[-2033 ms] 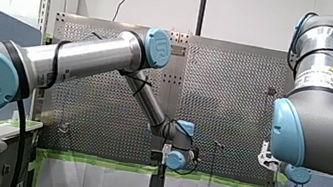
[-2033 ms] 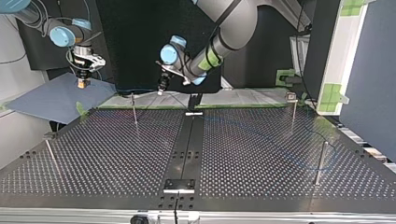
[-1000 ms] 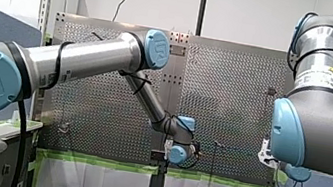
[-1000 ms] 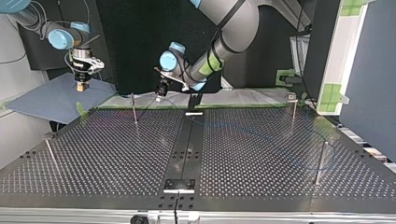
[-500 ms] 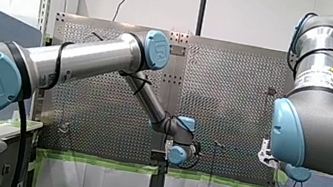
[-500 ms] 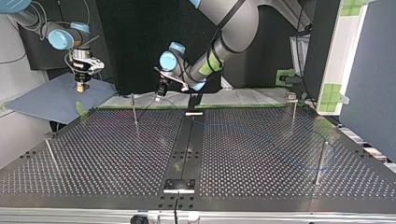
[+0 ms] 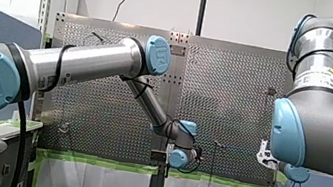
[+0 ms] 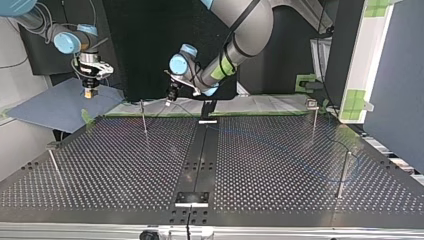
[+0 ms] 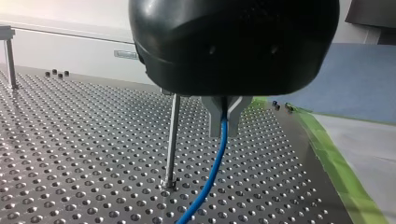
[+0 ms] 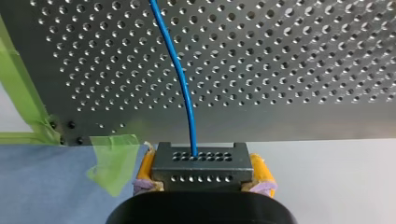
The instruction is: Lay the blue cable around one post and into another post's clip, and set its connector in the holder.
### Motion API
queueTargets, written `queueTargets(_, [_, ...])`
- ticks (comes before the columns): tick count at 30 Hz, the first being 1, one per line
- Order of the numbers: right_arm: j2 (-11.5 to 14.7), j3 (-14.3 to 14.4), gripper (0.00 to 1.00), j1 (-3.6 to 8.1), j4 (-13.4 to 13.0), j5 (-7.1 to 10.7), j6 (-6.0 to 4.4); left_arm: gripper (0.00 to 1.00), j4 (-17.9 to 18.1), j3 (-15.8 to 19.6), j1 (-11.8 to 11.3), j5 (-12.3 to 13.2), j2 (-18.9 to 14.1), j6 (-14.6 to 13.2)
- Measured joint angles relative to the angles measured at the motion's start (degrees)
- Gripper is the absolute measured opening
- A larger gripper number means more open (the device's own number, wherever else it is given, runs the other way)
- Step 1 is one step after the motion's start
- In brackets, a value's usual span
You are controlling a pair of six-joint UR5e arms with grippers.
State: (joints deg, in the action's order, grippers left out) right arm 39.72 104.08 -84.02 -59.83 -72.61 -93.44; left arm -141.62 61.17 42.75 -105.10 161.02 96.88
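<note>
My left end effector (image 9: 224,128) points down, pinched closed; my right end effector (image 10: 198,170) is clamped likewise.

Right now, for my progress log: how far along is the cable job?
Done: blue cable seems looped around a post. In hand: my left gripper pinches the cable beside another post; my right gripper holds the connector. Left: clipping, seating the connector.

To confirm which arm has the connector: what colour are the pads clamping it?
Yellow; the pads flank the dark connector, best seen in the right wrist view.
</note>
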Motion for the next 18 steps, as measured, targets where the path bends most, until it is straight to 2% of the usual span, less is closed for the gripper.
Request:
queueTargets(7, [-1.5,-1.1,0.0,-0.04,1.5,-0.08,0.47,0.0,-0.4,-0.2,-0.2,0.0,0.0,0.1])
queueTargets(18, [-1.6,-1.9,0.0,0.19,1.7,-0.01,0.28,0.0,-0.4,-0.2,-0.3,-0.2,0.0,0.1])
